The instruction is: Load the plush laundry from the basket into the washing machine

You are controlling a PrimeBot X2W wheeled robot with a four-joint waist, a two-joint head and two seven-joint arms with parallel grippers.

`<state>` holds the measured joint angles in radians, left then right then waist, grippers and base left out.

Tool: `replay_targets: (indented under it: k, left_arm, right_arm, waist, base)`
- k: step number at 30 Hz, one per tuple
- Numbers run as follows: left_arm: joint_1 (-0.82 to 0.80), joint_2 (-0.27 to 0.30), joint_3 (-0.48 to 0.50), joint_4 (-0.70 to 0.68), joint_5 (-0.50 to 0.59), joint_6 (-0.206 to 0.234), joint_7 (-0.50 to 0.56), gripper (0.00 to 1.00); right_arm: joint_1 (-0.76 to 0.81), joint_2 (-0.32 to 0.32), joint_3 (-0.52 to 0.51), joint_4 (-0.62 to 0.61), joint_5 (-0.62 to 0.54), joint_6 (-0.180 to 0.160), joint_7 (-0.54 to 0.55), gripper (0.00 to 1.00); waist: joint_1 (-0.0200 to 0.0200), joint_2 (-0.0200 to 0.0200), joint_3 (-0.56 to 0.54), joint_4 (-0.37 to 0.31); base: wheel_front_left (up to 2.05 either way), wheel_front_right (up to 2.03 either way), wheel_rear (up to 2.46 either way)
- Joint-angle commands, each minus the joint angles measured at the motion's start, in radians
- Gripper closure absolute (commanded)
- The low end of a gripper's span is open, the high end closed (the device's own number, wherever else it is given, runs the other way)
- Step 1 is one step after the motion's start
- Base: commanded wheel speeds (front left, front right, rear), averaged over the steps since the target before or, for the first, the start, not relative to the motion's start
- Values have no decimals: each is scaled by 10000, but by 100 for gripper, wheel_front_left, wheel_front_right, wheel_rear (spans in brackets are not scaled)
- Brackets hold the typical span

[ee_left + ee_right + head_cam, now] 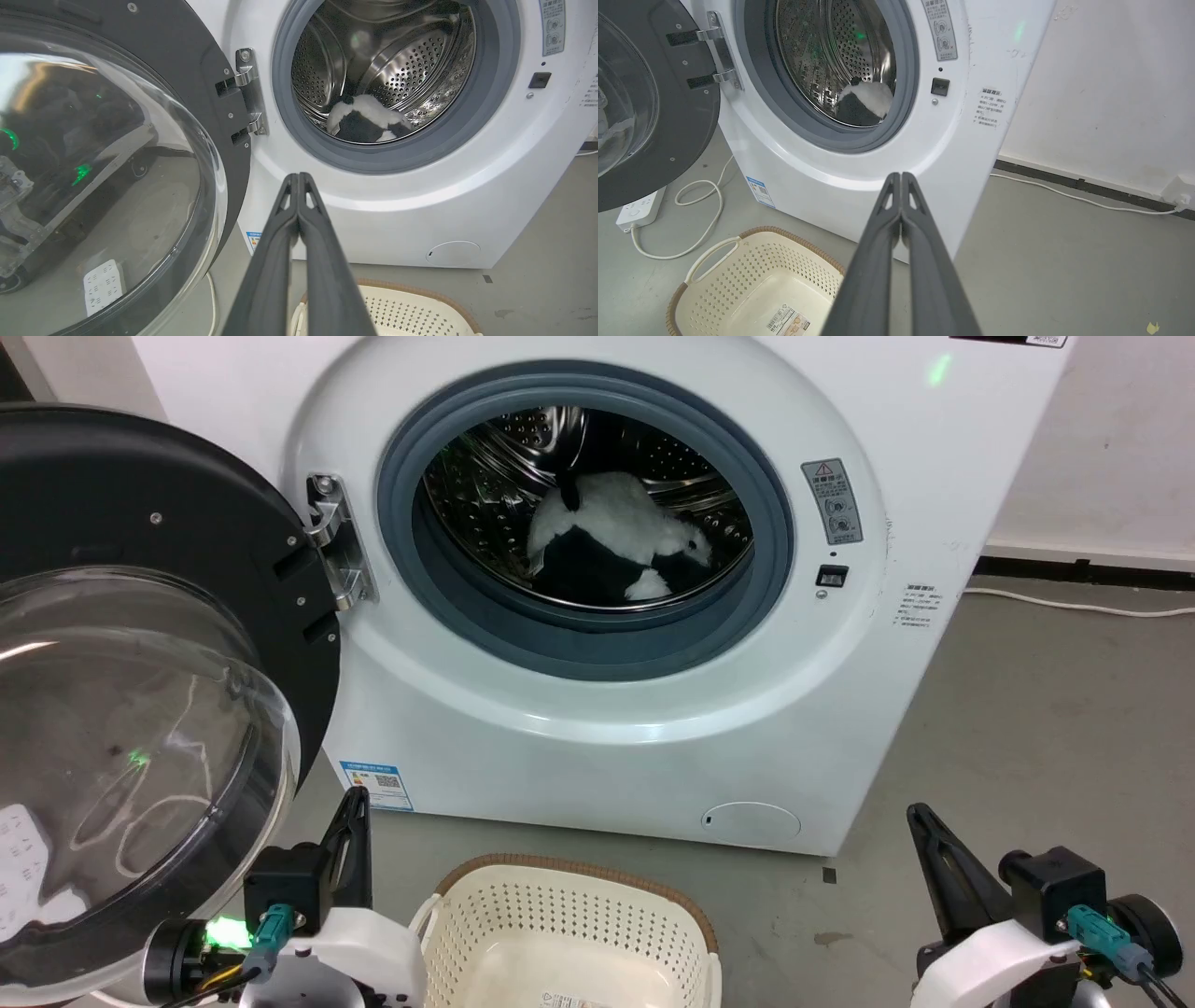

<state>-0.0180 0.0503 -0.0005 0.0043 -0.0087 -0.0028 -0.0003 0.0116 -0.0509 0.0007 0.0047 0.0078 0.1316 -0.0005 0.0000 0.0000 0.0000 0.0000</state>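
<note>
Head view: finds fluffy white, black-patched plush laundry in steel drum of white front-load washing machine, apart from cream perforated plastic basket. Shows left gripper & right gripper pinched closed, empty. Prob. light, soft, squashy; best grabbed by thick body fur.

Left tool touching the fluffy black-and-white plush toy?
Apart. Left wrist view: shut left tool outside the white washing machine, plush toy inside its steel drum.

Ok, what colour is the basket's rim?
Brown rim on the cream perforated basket; the right wrist view shows it best.
</note>
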Motion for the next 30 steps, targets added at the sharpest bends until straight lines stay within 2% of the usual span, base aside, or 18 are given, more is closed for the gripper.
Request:
replay_targets:
  k: [1, 30]
  left_arm:
    - [180, -1, 5, -43, 87, 28, 3, 100]
    - [180, -1, 5, -43, 87, 28, 3, 100]
  right_arm:
    - [-116, 7, -7, -47, -78, -9, 5, 100]
    - [-116, 7, -7, -47, -78, -9, 5, 100]
  waist:
    - [0, 0, 0, 0]
    - [0, 0, 0, 0]
  base:
    - [0, 0, 0]
    - [0, 0, 0]
